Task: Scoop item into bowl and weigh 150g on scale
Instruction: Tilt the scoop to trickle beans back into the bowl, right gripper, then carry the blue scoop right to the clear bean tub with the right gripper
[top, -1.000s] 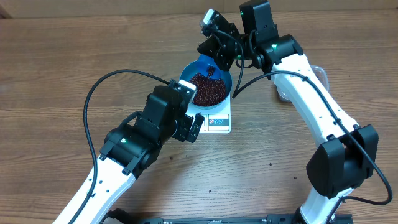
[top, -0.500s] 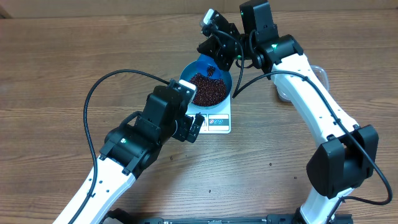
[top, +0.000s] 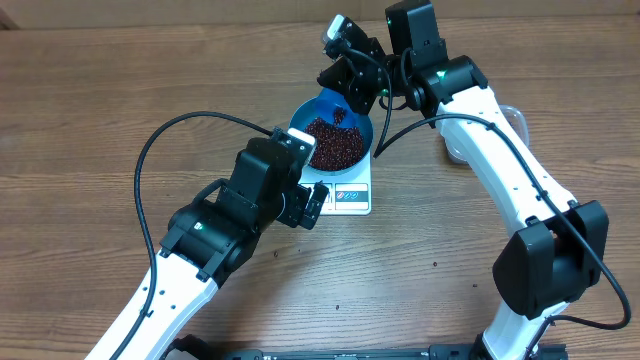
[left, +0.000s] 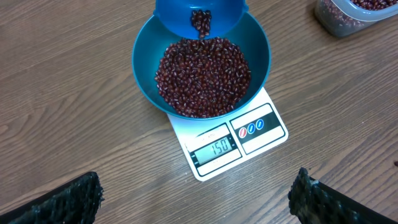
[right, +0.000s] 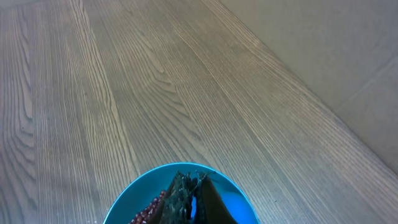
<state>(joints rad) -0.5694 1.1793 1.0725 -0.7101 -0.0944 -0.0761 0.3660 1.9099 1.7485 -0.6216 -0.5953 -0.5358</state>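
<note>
So here's where I'm at: my right gripper (right: 189, 199) is clamped all the way down on the little blue scoop (left: 177, 12), which hangs tipped over the far rim of the bowl (left: 140, 62), right under my right fingers. There's a small clump of beans (left: 202, 74) sitting in the scoop's mouth, and the big heap of them fills the bowl just below and in front of that gripper. My left gripper (left: 198, 180) is spread as wide as it goes with nothing in it, hovering over the wooden table (left: 74, 124) on the near side of the scale (left: 261, 127). From the left wrist view, the scale sits straight ahead between my two left fingers, with the bowl resting on its far half. The display (left: 216, 148) on the edge nearest my left gripper reads 150. Off to the far right of the left gripper there's a clear tub (left: 348, 15) with more beans in it, well apart from the scale.
</note>
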